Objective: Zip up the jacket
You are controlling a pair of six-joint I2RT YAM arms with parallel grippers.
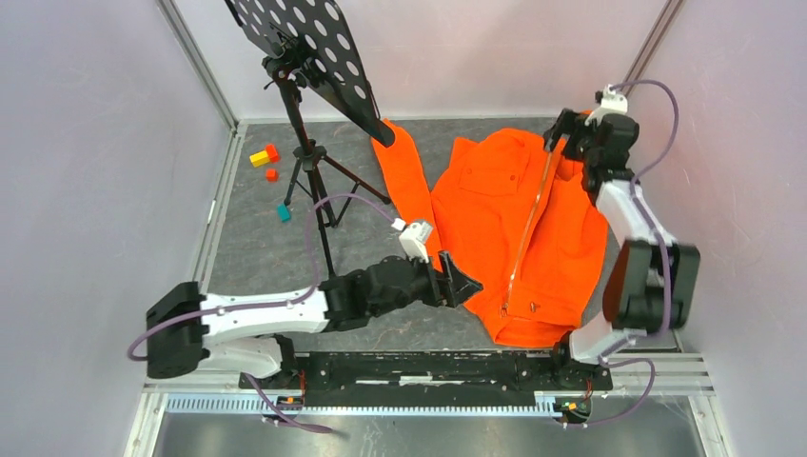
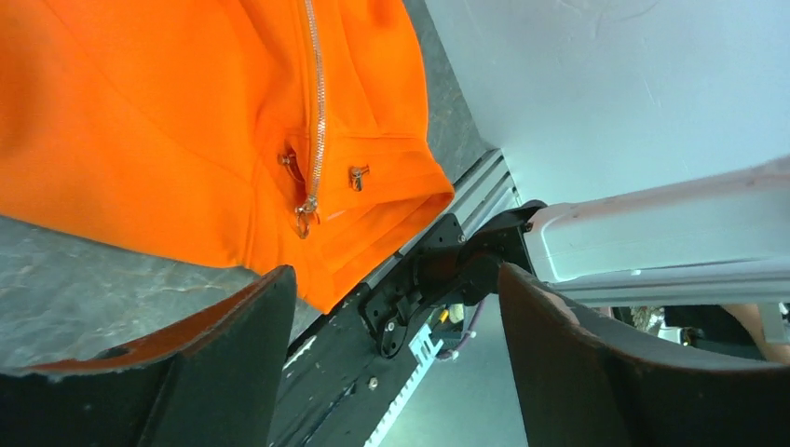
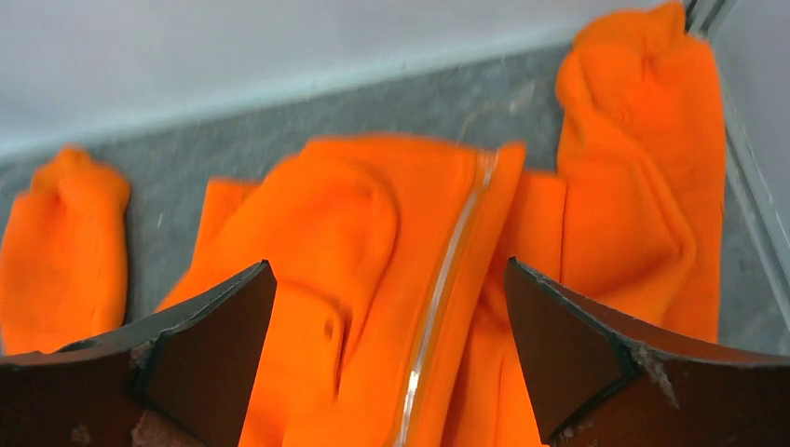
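Note:
The orange jacket [image 1: 481, 214] lies flat on the table, collar far, hem near. Its light zipper [image 1: 529, 224] runs from collar to hem. In the left wrist view the zipper [image 2: 318, 112] looks joined above the hem, with a small metal pull [image 2: 304, 219] at its lower end. My left gripper [image 1: 469, 284] is open just left of the hem corner, with nothing between its fingers [image 2: 233, 358]. My right gripper [image 1: 568, 133] is open above the collar end, and the zipper [image 3: 445, 289] passes between its fingers [image 3: 210, 321] without touching them.
A black music stand [image 1: 306, 52] on a tripod stands at the far left. Small coloured blocks [image 1: 265, 155] and a teal block [image 1: 284, 212] lie beside it. The black base rail [image 1: 428, 367] runs along the near edge. Walls close in on both sides.

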